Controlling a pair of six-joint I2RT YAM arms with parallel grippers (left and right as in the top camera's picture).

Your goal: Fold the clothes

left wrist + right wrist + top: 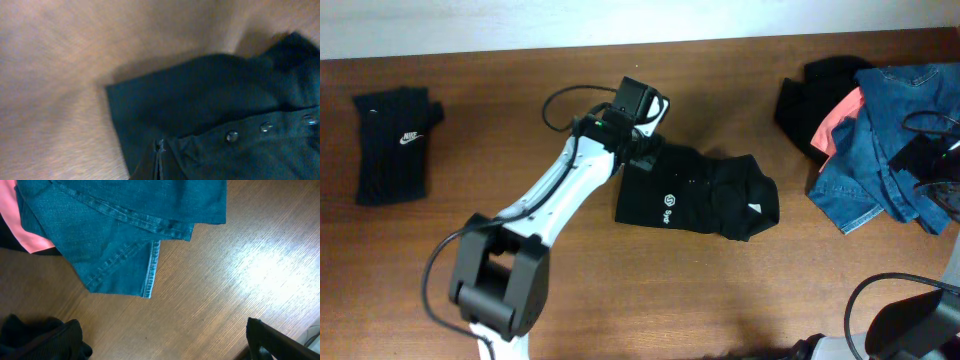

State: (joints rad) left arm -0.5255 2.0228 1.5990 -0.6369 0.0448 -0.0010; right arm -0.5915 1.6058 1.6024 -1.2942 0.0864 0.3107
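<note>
overhead has the left gripper pressed shut at the top-left edge of the black shirt on the table, right gripper spread wide by the denim at far right.

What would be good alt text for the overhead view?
The left claw sits at the top-left edge of a partly folded black shirt on a wooden table. A black swoosh-marked garment lies far left; blue denim, coral-pink and black clothes are heaped far right.
</note>
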